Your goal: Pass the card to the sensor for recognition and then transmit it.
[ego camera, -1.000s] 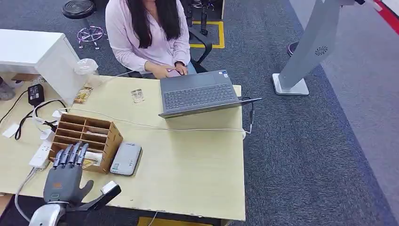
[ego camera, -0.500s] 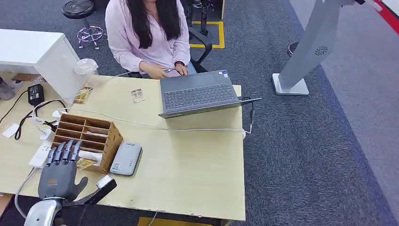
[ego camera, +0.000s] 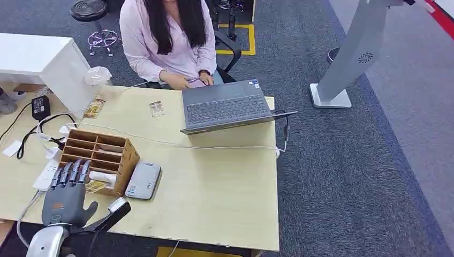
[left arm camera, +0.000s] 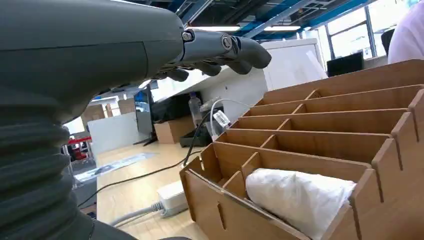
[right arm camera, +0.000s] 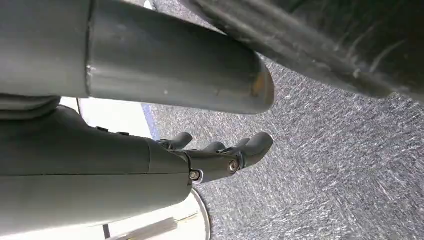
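Wood organizer [ego camera: 99, 154]: one, slotted, just ahead of left hand, fingertips over its near edge.
Left hand [ego camera: 65, 199]: fingers apart and extended, holds nothing, hovers at near tabletop [ego camera: 214, 187] edge.
Right hand [right arm camera: 220, 155]: hangs over carpet, fingers loosely curled, nothing in it.
Card: likely the thin flat piece [ego camera: 96, 186] in the organizer's near slot, just ahead of left fingertips; can't confirm.
Handling (judgement): light, stiff, thin, slippery; pinch by exposed edge, thumb against finger.
Sensor [ego camera: 143, 180]: one grey flat reader, touching organizer, right of left hand.
White wrapped bundle [left arm camera: 295, 197]: one, near slot.
Laptop [ego camera: 225, 107]: one, far side.
Person [ego camera: 168, 37]: one, seated beyond.
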You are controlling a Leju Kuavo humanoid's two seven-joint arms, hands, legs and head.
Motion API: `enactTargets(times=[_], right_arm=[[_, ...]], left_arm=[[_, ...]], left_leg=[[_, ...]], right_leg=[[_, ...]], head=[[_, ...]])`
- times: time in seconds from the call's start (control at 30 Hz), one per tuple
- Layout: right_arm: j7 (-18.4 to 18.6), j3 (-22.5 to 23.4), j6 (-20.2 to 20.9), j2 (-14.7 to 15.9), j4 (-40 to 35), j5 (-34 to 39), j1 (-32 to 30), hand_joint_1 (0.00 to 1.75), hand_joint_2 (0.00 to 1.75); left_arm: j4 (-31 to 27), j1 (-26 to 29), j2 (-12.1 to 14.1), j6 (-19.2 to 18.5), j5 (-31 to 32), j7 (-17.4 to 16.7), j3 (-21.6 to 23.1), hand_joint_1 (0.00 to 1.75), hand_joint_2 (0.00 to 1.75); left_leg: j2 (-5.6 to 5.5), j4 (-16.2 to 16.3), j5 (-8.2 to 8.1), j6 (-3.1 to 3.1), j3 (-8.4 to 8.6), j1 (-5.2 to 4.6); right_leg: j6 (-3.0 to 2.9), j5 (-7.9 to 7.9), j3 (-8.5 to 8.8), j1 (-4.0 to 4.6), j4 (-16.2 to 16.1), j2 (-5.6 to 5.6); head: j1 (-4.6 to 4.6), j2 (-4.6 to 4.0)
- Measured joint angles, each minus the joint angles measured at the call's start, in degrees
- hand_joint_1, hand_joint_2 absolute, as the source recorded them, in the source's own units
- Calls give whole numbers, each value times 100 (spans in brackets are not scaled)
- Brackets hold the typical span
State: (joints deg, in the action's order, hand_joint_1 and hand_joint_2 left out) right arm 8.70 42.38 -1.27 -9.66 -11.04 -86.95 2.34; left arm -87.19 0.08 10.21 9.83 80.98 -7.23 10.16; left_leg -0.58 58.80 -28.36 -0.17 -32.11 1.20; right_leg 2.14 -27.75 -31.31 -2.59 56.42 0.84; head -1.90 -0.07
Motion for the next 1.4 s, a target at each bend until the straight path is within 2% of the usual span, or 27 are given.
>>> enactTargets(times=[0.3, 0.37, 0.43, 0.93, 1.4], right_arm=[[-9, 0, 15, 0, 0, -2, 1, 0, 0], [-15, -4, 22, 2, 0, -7, 1, 0, 0], [-15, -4, 22, 2, 0, -7, 1, 0, 0], [-24, -11, 24, 2, 0, -15, 1, 0, 0], [-50, -42, 52, 2, 0, -20, 3, 0, 0]], left_arm=[[160, -59, 0, -140, -20, -92, -90, 0, 175], [284, -61, 9, -162, -151, -105, -330, 0, 175], [302, -61, 9, -164, -153, -105, -354, 0, 175], [415, -61, -2, -179, -168, -105, -439, 0, 175], [610, -277, -168, -138, 17, -98, -437, 0, 175]], left_leg=[[0, 0, 0, 0, 0, 0], [0, 0, 0, 0, 0, 0], [0, 0, 0, 0, 0, 0], [0, 0, 0, 0, 0, 0], [1, 0, 1, -1, 1, 0]], right_leg=[[0, 0, 0, 0, 0, 0], [0, 0, 0, 0, 0, 0], [0, 0, 0, 0, 0, 0], [0, 0, 0, 0, 0, 0], [-1, 1, -1, 0, 0, 1]], head=[[0, 0], [-2, 0], [-2, 0], [-2, 0], [0, 0]])
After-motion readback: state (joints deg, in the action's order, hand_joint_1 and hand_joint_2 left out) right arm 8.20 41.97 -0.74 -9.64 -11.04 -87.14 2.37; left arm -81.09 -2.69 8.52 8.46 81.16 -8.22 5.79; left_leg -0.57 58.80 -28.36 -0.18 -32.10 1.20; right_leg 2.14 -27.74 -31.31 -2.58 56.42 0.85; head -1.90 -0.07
